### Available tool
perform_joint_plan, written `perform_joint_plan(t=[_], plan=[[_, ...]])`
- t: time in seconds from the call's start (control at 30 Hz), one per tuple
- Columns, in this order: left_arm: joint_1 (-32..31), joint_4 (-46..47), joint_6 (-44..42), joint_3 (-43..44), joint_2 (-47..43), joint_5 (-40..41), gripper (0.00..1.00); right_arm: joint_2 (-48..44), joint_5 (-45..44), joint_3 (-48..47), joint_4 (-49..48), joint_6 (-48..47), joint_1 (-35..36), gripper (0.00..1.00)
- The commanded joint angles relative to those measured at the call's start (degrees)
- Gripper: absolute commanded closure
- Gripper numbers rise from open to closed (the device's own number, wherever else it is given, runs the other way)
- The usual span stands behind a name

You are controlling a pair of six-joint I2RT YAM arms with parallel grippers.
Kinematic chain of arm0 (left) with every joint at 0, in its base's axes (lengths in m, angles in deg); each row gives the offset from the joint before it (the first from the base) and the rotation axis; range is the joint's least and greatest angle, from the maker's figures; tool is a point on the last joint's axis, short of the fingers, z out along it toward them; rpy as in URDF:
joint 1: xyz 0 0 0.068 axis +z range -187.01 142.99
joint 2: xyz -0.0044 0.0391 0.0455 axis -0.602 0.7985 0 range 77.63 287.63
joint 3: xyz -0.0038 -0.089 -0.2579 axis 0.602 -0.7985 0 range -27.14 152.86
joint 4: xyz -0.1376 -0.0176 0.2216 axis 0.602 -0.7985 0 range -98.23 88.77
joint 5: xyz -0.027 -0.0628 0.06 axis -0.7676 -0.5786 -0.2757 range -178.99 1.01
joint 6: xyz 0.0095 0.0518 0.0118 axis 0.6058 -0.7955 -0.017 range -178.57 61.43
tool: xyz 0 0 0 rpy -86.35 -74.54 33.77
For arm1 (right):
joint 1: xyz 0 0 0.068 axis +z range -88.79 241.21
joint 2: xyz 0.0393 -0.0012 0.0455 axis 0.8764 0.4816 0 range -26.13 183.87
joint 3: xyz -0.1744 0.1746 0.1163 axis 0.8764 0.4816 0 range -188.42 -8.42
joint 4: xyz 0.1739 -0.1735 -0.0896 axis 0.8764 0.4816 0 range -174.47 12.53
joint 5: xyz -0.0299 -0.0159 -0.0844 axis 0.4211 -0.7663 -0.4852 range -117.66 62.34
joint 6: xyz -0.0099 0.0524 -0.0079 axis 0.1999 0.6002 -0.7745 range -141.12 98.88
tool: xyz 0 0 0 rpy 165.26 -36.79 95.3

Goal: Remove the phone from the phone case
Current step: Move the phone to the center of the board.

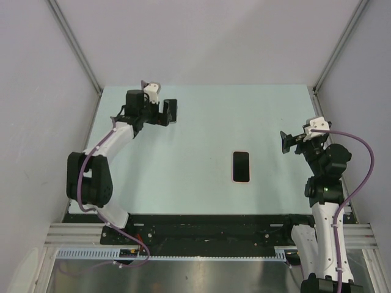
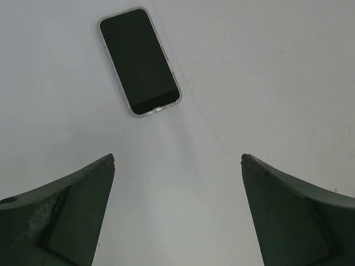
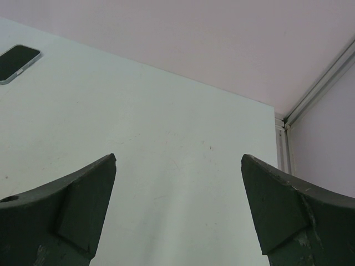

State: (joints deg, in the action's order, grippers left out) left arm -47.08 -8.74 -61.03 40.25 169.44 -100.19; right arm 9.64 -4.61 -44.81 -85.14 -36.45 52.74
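A black phone [image 1: 241,166] lies flat, screen up, at the back left of the pale green table [image 1: 201,134], sitting inside a clear phone case whose light rim frames it. In the left wrist view the phone [image 2: 140,61] lies ahead and to the left, with the case rim [image 2: 145,112] at its near end. The right wrist view catches the phone [image 3: 16,62] at the far left. My left gripper [image 1: 170,112] [image 2: 177,158] hovers open at the back left, close to the phone. My right gripper [image 1: 285,142] [image 3: 178,158] is open at the right, holding nothing.
Grey enclosure walls [image 1: 201,36] surround the table, with metal corner posts [image 1: 76,46] at the back. A black strip and rail [image 1: 201,229] run along the near edge by the arm bases.
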Motion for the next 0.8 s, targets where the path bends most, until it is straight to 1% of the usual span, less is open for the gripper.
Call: perform_joint_plan(t=[0.0, 0.1, 0.13, 0.17, 0.23, 0.27, 0.3, 0.37, 0.4, 0.6, 0.77], plan=[[-0.7, -1.6, 6.4, 7.7, 5.3, -1.5, 0.00, -0.8, 1.6, 0.4, -0.7, -0.8, -1.5, 0.00], [-1.4, -3.9, 8.4, 12.5, 10.1, 0.2, 0.00, -1.2, 2.7, 0.4, -0.7, -0.4, -2.7, 0.00], [-1.6, -4.8, 8.6, 13.9, 11.4, 2.9, 0.00, -1.3, 2.9, 0.4, -0.7, -0.2, -3.3, 0.00], [-2.2, -6.8, 9.2, 16.9, 14.2, 4.5, 0.00, -1.3, 3.2, 0.4, -0.7, 0.0, -3.6, 0.00], [-2.7, -8.8, 9.5, 19.8, 17.3, 6.8, 0.00, -1.3, 3.3, 0.4, -0.7, 0.2, -4.1, 0.00], [-3.0, -10.5, 10.3, 22.3, 18.7, 9.2, 0.00, -1.3, 3.4, 0.3, -0.7, 0.2, -4.4, 0.00], [-3.1, -11.2, 10.7, 23.3, 21.0, 10.3, 0.00, -1.3, 3.4, 0.4, -0.7, 0.3, -4.5, 0.00], [-3.5, -11.9, 11.5, 25.1, 22.8, 11.0, 0.00, -1.3, 3.1, 0.4, -0.8, 0.2, -4.5, 0.00], [-3.6, -12.1, 11.8, 25.5, 24.3, 12.9, 0.00, -1.2, 3.1, 0.3, -0.8, 0.2, -4.6, 0.00], [-5.1, -14.1, 12.3, 29.8, 28.8, 18.8, 0.00, -1.1, 2.8, 0.4, -0.8, 0.0, -5.2, 0.00], [-5.9, -17.0, 12.1, 33.8, 33.3, 20.1, 0.00, -1.1, 2.6, 0.3, -0.8, 0.0, -5.3, 0.00]])
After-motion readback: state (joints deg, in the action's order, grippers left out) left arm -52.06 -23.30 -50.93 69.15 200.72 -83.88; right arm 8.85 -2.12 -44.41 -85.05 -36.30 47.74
